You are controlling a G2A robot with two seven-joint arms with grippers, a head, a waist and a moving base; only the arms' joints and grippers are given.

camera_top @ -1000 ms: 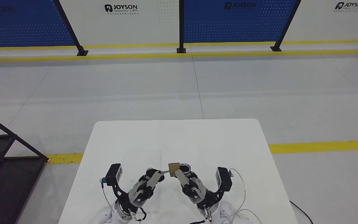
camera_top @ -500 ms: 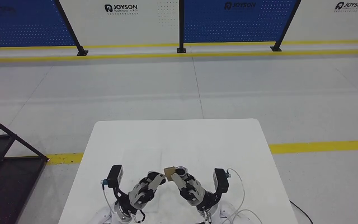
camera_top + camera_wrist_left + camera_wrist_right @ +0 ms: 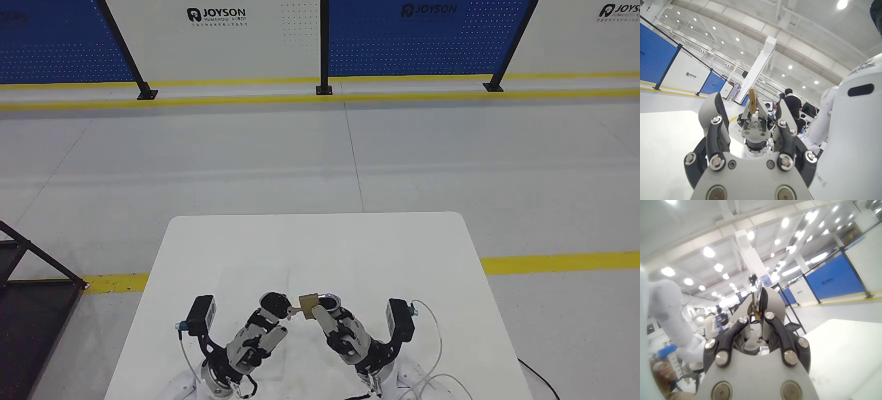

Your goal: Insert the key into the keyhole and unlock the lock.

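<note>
At the near edge of the white table (image 3: 320, 250) both arms are raised side by side, their grippers tilted towards each other above the tabletop. The left gripper (image 3: 749, 98) has its fingers (image 3: 720, 106) spread wide apart with nothing between the ribbed pads. It points at the other arm's tip, which is just beyond it. The right gripper (image 3: 758, 296) is clamped on the lock (image 3: 755, 307), a small brass padlock pinched flat between the two pale fingertips and held up in the air, clear of the table. From above, the lock sits between the two gripper tips, touching the right one and just beside the left. A silvery part (image 3: 758, 285) rises from the brass body past the fingertips, and I cannot tell whether it is the shackle or the key. Beyond the table lies the pale grey floor (image 3: 450, 170), with a black rack (image 3: 30, 270) at the left side. Farther off, yellow lines (image 3: 300, 100) run across the floor, and behind them stand blue and white barrier panels (image 3: 420, 35) on black posts
</note>
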